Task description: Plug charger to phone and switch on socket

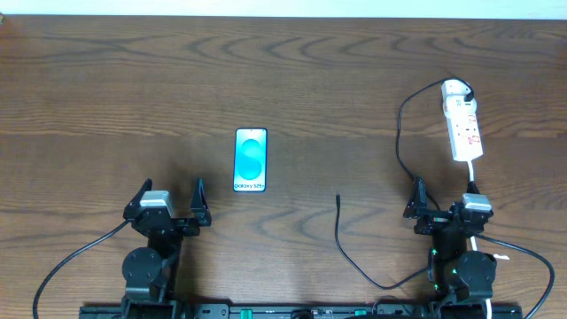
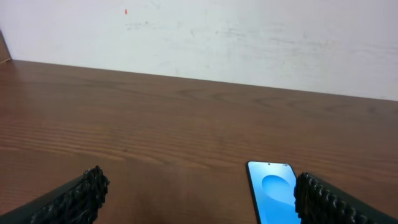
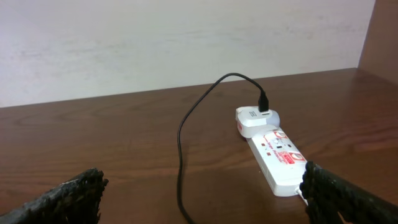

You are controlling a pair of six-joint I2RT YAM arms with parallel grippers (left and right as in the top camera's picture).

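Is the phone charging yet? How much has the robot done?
Not yet. Done: the charger's cable already goes into the white adapter on the power strip. In hand: nothing, the left gripper and right gripper are open and empty. Left: the connector tip lies on the table, apart from the phone, so it must be plugged in, then the strip switched on.

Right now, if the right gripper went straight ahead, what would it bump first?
Probably the white wall, dead ahead. The charger lies under the path of the right gripper; height is unclear.
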